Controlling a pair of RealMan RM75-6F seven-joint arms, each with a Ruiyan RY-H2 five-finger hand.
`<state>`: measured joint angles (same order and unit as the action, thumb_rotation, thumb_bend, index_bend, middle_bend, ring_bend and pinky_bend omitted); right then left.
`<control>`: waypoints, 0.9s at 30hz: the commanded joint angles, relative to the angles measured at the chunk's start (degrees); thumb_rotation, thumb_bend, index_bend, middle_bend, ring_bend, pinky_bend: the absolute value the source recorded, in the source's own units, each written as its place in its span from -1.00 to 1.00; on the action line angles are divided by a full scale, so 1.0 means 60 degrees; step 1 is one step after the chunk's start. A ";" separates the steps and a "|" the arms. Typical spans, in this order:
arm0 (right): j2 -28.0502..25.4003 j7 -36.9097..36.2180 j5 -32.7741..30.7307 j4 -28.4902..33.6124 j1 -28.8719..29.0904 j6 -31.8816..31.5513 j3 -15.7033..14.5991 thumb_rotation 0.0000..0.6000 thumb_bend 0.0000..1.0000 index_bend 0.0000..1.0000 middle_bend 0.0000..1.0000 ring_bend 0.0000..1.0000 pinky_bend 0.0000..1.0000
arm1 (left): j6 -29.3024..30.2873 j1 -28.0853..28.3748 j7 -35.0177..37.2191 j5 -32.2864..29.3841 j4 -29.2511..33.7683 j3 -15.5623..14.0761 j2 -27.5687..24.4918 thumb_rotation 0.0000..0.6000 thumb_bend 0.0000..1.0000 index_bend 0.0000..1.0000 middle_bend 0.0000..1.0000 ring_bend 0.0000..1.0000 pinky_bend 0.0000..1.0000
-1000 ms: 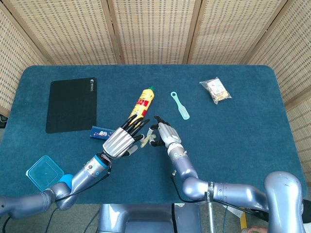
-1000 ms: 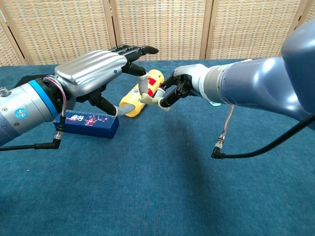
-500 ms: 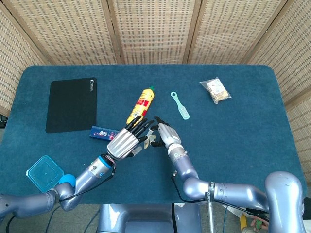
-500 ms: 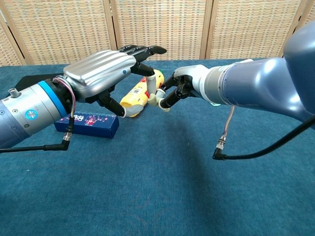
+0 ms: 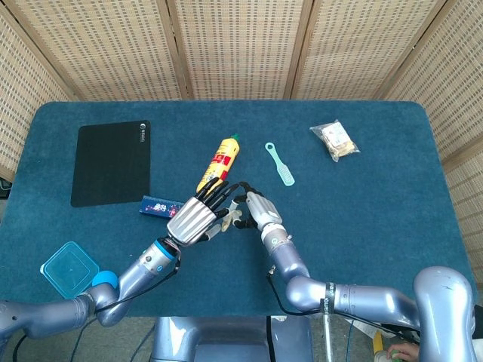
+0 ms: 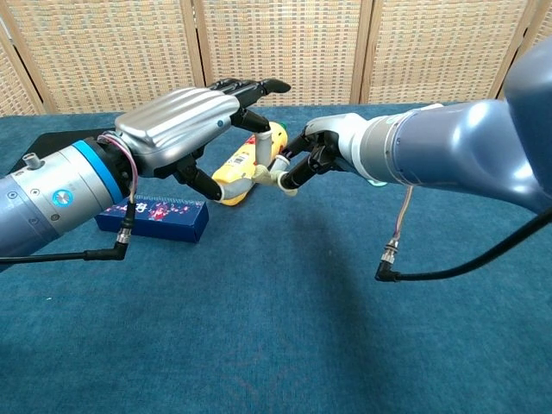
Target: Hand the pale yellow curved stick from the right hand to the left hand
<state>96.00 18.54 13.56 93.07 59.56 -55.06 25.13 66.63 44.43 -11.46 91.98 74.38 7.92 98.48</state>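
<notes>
Since one second ago, the left hand [image 6: 185, 129] has moved closer and now curls its fingers around the pale yellow curved stick [image 6: 259, 166], in the air above the middle of the table [image 5: 362, 219]. The right hand [image 6: 315, 157] pinches the other end. Before the right releases, the left should close firmly.

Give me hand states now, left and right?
Left hand: fingers spread over the pale yellow stick; whether it grips it cannot be told.
Right hand: closed on the stick's other end, holding it.
</notes>
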 commanded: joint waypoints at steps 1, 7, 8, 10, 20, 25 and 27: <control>-0.0005 -0.0028 0.0014 0.0011 -0.0006 0.0002 0.0000 1.00 0.42 0.50 -0.92 -1.00 -1.00 | -0.0023 0.0022 0.0082 -0.0037 -0.0049 -0.0001 0.0046 1.00 -0.24 0.00 -1.00 -1.00 -1.00; 0.0028 -0.0166 0.0039 -0.0009 -0.0031 0.0023 0.0014 1.00 0.42 0.50 -0.91 -1.00 -1.00 | -0.0032 0.0050 0.0336 -0.0041 -0.0128 -0.0050 0.0081 1.00 -0.28 -0.14 -1.00 -1.00 -1.00; 0.0038 -0.0198 0.0037 -0.0018 -0.0035 0.0035 0.0018 1.00 0.42 0.50 -0.91 -1.00 -1.00 | -0.0027 0.0055 0.0417 -0.0042 -0.0144 -0.0056 0.0085 1.00 -0.29 -0.15 -1.00 -1.00 -1.00; 0.0052 -0.0250 0.0032 -0.0027 -0.0043 0.0050 0.0034 1.00 0.42 0.50 -0.91 -1.00 -1.00 | -0.0008 0.0060 0.0515 -0.0041 -0.0167 -0.0058 0.0098 1.00 -0.30 -0.16 -1.00 -1.00 -1.00; 0.0113 -0.0479 0.0092 -0.0039 -0.0087 -0.0015 0.0108 1.00 0.43 0.51 -0.90 -1.00 -1.00 | 0.0049 0.0066 0.1404 -0.0261 -0.0317 0.0052 0.0327 1.00 -0.32 -0.07 -1.00 -1.00 -1.00; 0.0116 -0.0538 0.0105 -0.0041 -0.0111 0.0028 0.0087 1.00 0.43 0.51 -0.90 -1.00 -1.00 | 0.0125 0.0090 0.1638 -0.0252 -0.0515 0.0068 0.0450 1.00 -0.30 0.03 -1.00 -1.00 -1.00; 0.0121 -0.0576 0.0103 -0.0039 -0.0122 0.0056 0.0092 1.00 0.43 0.51 -0.90 -1.00 -1.00 | 0.0106 0.0092 0.1729 -0.0299 -0.0541 0.0075 0.0494 1.00 -0.29 0.04 -1.00 -1.00 -1.00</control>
<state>96.71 15.15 14.18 92.83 58.86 -54.78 25.67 67.30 44.96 -1.35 90.34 71.23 8.34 101.29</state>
